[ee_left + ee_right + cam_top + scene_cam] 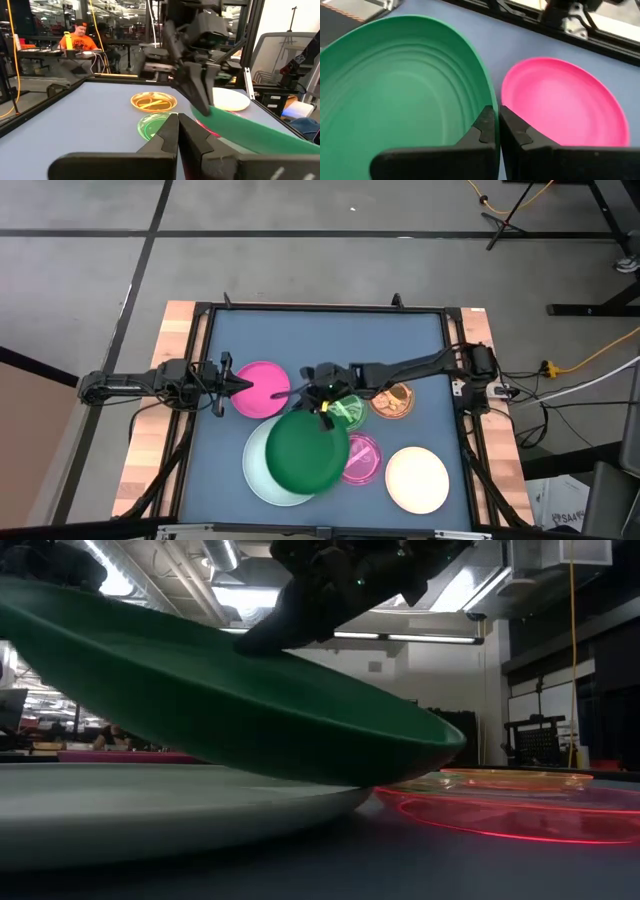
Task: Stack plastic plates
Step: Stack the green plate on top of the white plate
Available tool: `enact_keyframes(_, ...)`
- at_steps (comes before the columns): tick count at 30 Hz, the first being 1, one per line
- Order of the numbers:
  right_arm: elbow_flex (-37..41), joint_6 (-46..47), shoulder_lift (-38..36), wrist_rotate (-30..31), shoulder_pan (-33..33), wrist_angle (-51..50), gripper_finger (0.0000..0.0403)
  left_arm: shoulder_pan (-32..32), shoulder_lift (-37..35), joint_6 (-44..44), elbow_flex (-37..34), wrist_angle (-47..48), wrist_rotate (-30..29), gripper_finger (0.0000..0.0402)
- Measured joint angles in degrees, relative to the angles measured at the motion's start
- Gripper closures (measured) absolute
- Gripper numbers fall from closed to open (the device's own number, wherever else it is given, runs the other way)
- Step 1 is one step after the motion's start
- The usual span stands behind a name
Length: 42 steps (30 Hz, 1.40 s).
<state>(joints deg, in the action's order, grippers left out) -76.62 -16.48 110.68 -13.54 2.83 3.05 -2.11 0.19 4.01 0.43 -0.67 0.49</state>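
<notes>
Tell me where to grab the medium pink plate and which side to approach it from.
Take the round, opaque pink plastic plate by its thin raised rim, probably on the edge facing the left claw, which sits shut right beside it. It lies flat on the table, so only the rim gives fingers a hold; the opposite edge is crowded by the right claw.

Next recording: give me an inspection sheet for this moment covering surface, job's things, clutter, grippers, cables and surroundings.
Surface: blue-grey table top in a black frame.
Job's things: dark green plate tilted, its low edge on the white plate; pink plate; small translucent green plate, orange plate and translucent pink plate; cream plate apart.
Clutter: nothing seen.
Grippers: right gripper shut on the dark green plate's rim; left gripper shut, empty, at the pink plate.
Cables: yellow cables on the floor to the right.
Surroundings: person in orange at a bench.
</notes>
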Motion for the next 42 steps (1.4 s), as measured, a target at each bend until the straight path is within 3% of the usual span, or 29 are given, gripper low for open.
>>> enact_keyframes(15, -0.04, 3.43, 6.55, -0.61, 0.9, 10.38, 0.0403, 0.0, 0.0, 0.0, 0.0, 0.0, 0.0, 0.0401)
enact_keyframes(42, -0.07, 2.61, 6.7, 2.53, 0.96, 14.03, 0.0403, -0.01, 0.0, -0.04, -0.01, 0.01, -0.01, 0.0401)
